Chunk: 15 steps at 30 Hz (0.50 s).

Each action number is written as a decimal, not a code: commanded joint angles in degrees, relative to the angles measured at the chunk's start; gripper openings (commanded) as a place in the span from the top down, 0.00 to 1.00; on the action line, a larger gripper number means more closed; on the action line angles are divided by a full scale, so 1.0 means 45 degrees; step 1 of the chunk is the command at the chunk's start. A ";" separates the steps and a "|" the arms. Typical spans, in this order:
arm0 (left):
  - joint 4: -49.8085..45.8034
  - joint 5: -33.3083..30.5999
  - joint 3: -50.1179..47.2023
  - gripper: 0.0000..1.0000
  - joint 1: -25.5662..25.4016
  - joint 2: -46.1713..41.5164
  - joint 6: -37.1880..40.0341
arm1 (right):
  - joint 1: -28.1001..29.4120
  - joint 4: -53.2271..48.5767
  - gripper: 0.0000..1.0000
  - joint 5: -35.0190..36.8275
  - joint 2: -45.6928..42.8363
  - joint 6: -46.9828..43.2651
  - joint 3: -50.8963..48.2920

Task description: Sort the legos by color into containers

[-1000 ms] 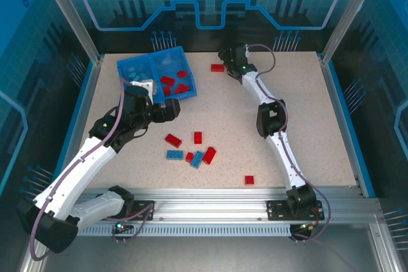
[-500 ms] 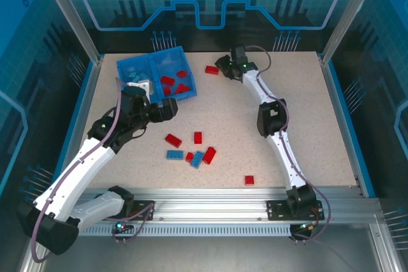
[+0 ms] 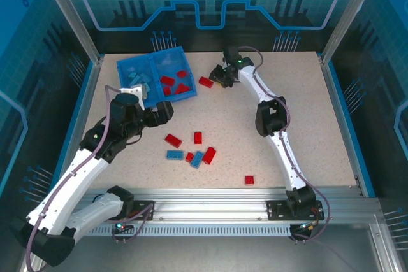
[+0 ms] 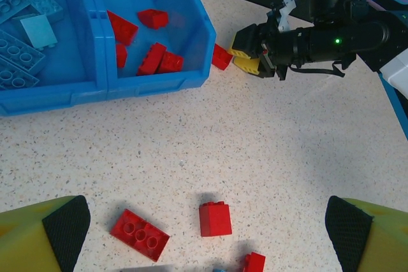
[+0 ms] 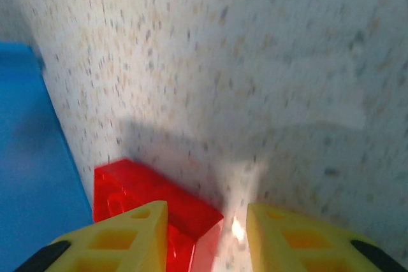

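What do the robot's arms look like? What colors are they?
The left arm and right arm are white tubes with chunky black joints. A thin purplish cable runs along each. Their fingers are yellow with black pads, and a tiny green light glows on the right wrist.

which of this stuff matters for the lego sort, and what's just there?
Job:
loose red bricks
loose light blue bricks
divided blue tray
red brick at the right gripper

Just there:
table
aluminium rail

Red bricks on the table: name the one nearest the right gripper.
The red brick just outside the tray, beside the right gripper; others lie much farther.
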 commanded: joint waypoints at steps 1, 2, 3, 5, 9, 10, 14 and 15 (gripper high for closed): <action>-0.0262 -0.0168 -0.0218 0.01 0.0094 -0.0390 -0.0313 | 0.0303 -0.3393 0.64 0.0359 0.0182 -0.0704 -0.1444; -0.0303 -0.0171 -0.0220 0.01 0.0093 -0.0438 -0.0313 | 0.0369 -0.3389 0.64 0.0246 0.0015 -0.0842 -0.1696; -0.0330 -0.0168 -0.0249 0.01 0.0103 -0.0503 -0.0313 | 0.0456 -0.3401 0.63 0.0202 -0.0180 -0.1058 -0.1918; -0.0350 -0.0207 -0.0313 0.01 0.0093 -0.0575 -0.0314 | 0.0638 -0.3622 0.63 0.0277 -0.0478 -0.1553 -0.2199; -0.0281 -0.0078 -0.0450 0.01 0.0098 -0.0699 -0.0428 | 0.0734 -0.4350 0.63 0.0452 -0.1152 -0.1969 -0.3009; -0.0264 -0.0071 -0.0473 0.01 0.0103 -0.0748 -0.0449 | 0.0734 -0.4421 0.63 0.0441 -0.1456 -0.1984 -0.3347; -0.0321 -0.0049 -0.0530 0.01 0.0103 -0.0915 -0.0462 | 0.0719 -0.4343 0.62 0.0336 -0.2767 -0.2378 -0.4089; -0.0340 -0.0047 -0.0533 0.01 0.0095 -0.0969 -0.0419 | 0.0767 -0.4220 0.60 0.0235 -0.3144 -0.2679 -0.4202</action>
